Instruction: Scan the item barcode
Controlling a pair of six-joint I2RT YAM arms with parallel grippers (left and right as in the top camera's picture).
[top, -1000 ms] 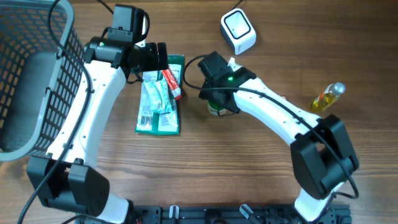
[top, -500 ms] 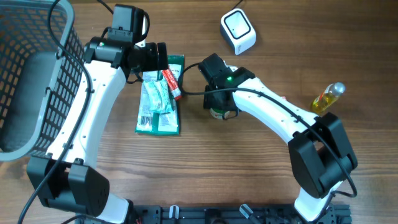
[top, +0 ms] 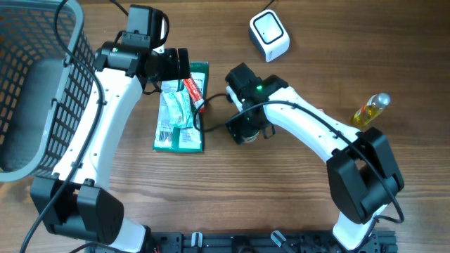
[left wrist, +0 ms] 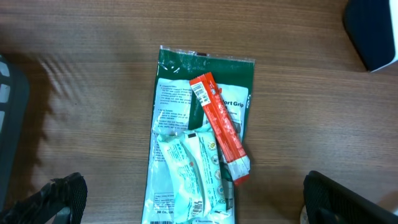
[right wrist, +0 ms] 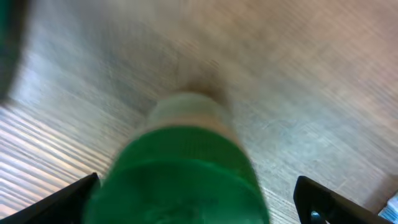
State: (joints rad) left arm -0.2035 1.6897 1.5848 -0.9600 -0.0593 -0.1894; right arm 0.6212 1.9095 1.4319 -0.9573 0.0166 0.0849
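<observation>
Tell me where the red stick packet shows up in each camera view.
Overhead: red stick packet upper left of centre, on the green pouch.
Left wrist: centre, diagonal across that pouch.
Right wrist: not in it.
Shared landmark: the green pouch, in all three views.

Surface: you work at a wooden table [top: 281,211], medium brown, which fills the whole overhead view.
Grain: long straight lines run left to right across your overhead view, with finer darker streaks among them.
Finish: smooth and faintly glossy.
Near edge: a black rail [top: 232,242] with small pale fittings lies along the bottom of your overhead view.
Light: even, from above; shadows on the table are soft-edged.
Left wrist view: the same table [left wrist: 81,93], with a faint striped shadow at its left side.
Right wrist view: the table [right wrist: 311,68] looks blurred, with pale bright stripes at lower left.
</observation>
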